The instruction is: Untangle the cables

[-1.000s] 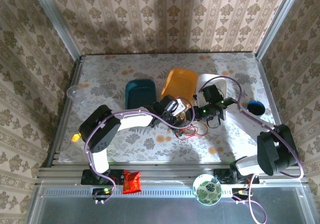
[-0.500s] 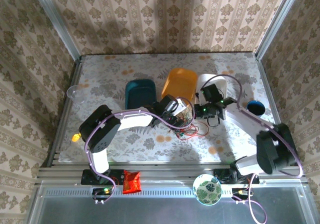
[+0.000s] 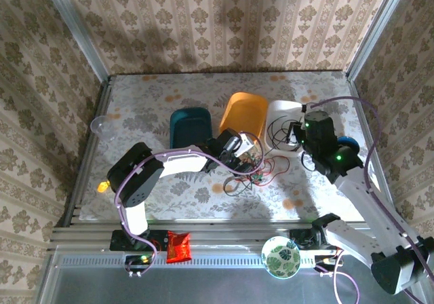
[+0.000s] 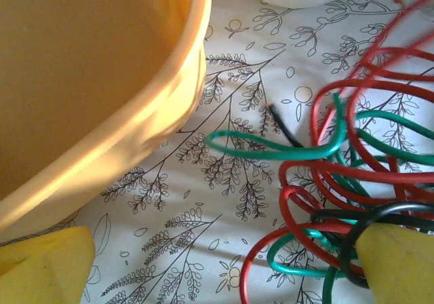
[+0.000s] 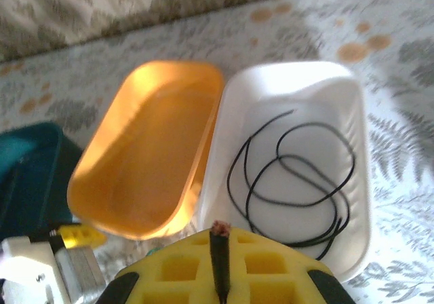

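Now that the right arm has pulled back, the top view shows your right pincer (image 3: 296, 133) over the white bin (image 3: 291, 106), one strand out of the knot. Left wrist view: the left pincer (image 4: 224, 263) gapes astride the red cable (image 4: 380, 175) and green cable (image 4: 285, 151), orange bin (image 4: 102, 80) crowding. Right wrist view: it grips the black cable (image 5: 218, 250) by its end, coil binned.

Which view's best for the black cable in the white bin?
Right wrist: the black cable lies large, loops spread across the white bin floor. Top external has it small, loops hard to separate. Left wrist looks at the tangle beside the orange bin, not into the white one.
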You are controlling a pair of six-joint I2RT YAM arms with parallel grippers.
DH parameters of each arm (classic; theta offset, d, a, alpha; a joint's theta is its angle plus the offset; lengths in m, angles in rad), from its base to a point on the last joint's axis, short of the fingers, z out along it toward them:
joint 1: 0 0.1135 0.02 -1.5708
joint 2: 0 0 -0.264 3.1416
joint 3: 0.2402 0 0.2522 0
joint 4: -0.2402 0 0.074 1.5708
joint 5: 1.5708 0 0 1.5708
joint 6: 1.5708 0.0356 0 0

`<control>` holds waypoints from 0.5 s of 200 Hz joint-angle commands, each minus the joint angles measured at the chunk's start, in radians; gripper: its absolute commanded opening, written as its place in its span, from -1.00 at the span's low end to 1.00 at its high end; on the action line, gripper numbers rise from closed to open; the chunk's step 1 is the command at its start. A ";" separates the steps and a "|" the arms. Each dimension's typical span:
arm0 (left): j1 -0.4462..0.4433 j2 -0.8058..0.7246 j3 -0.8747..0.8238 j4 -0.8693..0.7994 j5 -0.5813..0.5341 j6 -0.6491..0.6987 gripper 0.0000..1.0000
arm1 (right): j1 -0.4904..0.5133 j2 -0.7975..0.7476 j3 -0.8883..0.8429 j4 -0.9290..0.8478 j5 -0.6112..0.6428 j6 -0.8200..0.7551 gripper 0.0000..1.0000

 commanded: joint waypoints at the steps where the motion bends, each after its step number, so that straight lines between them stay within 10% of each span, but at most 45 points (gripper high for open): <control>1: 0.003 0.011 -0.021 -0.055 0.003 0.029 1.00 | -0.010 -0.064 0.064 0.048 0.143 0.004 -1.00; 100: 0.004 0.024 -0.041 -0.047 0.003 0.025 1.00 | -0.029 -0.135 0.175 0.143 0.225 -0.089 -1.00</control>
